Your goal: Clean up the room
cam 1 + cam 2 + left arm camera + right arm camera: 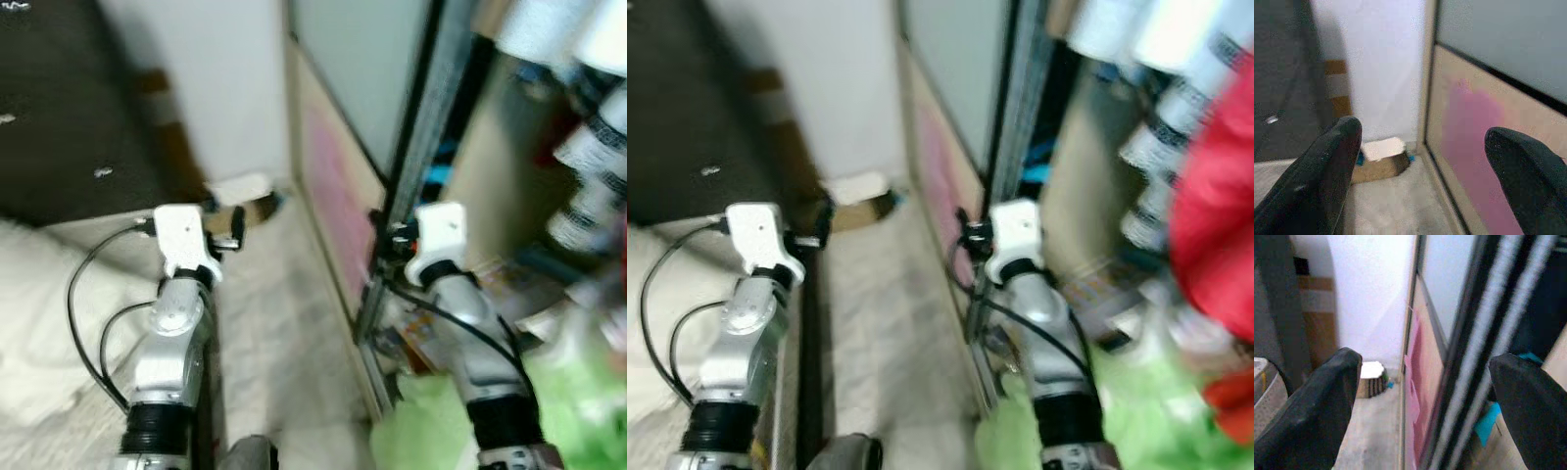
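Nearest the head camera, both silver arms reached forward, the left over the bed's edge and the right over clutter. A bright green heap (431, 421) lay low at the robot's right, and the right eye view caught a blurred red mass (1215, 235) at its right edge.

The left gripper (1420, 161) was held above the carpet with its fingers (1322, 171) spread wide and nothing between them. The right gripper (1425, 396) hung beside the dark frame of a sliding door (421, 147), its fingers (1317, 406) likewise parted and empty.

The door's lower panel carried a pink patch (1469, 132). Behind the door, shelves (578, 186) held blurred items. Farthest off, a small white-topped brown box (1378, 159) sat on the carpet against the white wall (216, 88), close to the door's corner.
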Controlling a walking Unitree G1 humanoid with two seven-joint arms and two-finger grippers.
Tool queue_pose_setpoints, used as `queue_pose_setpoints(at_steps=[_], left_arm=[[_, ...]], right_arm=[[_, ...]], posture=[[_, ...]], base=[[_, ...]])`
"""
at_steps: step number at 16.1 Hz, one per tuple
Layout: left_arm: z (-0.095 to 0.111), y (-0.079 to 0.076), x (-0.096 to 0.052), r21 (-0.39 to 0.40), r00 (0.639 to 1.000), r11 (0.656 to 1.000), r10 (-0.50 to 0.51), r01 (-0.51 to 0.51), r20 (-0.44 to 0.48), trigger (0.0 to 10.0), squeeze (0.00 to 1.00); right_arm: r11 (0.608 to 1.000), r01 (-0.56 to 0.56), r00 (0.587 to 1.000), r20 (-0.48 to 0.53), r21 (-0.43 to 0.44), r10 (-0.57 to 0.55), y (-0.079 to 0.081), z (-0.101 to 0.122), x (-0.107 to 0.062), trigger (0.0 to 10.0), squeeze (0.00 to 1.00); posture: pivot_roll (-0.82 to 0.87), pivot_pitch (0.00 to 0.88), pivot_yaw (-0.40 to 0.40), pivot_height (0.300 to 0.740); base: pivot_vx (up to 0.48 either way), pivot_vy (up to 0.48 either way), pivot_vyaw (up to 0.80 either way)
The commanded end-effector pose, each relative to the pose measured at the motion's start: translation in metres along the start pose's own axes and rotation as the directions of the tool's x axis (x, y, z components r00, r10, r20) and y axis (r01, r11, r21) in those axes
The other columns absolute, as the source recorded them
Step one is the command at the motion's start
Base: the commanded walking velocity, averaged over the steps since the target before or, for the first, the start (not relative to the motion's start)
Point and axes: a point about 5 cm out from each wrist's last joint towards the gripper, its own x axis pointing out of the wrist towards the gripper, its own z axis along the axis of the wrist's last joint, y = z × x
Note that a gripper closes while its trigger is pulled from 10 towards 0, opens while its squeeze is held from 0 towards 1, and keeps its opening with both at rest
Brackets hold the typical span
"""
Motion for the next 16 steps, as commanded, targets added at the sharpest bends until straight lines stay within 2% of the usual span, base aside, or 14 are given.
queue_pose_setpoints(at_steps=[1,5,10,12,16], left_arm=[[-0.004,0.009,-0.003,0.014,0.999,0.999,0.032,-0.031,-0.027,10.0,0.00],[-0.002,0.002,-0.008,-0.027,0.999,0.999,0.030,-0.030,-0.015,10.0,0.00],[-0.001,0.011,-0.011,0.017,0.996,0.996,0.088,-0.088,-0.007,10.0,0.00],[-0.005,0.012,-0.014,0.016,0.997,0.997,0.072,-0.071,-0.014,10.0,0.00],[-0.012,0.016,-0.018,0.080,0.995,0.993,0.096,-0.093,-0.035,10.0,0.00]], right_arm=[[1.000,-0.011,1.000,0.029,0.015,0.010,0.007,0.005,0.005,10.0,0.00],[1.000,-0.010,0.999,0.034,0.008,0.010,0.003,0.007,0.005,10.0,0.00],[0.996,-0.085,0.995,0.055,0.007,0.085,0.018,0.012,0.019,10.0,0.00],[0.996,-0.090,0.995,0.052,0.015,0.089,0.019,0.011,0.021,10.0,0.00],[0.994,-0.107,0.993,0.046,0.005,0.107,0.020,0.007,0.022,10.0,0.00]], posture=[[0.05,0.000,-0.026,0.740],[0.05,0.000,-0.038,0.740],[0.09,0.000,-0.068,0.740],[0.09,0.000,-0.073,0.740],[0.08,0.000,-0.079,0.740]], base=[[0.000,0.000,0.80],[0.000,0.000,0.80],[0.000,0.000,0.79],[0.000,0.000,0.79],[0.000,0.000,0.79]])
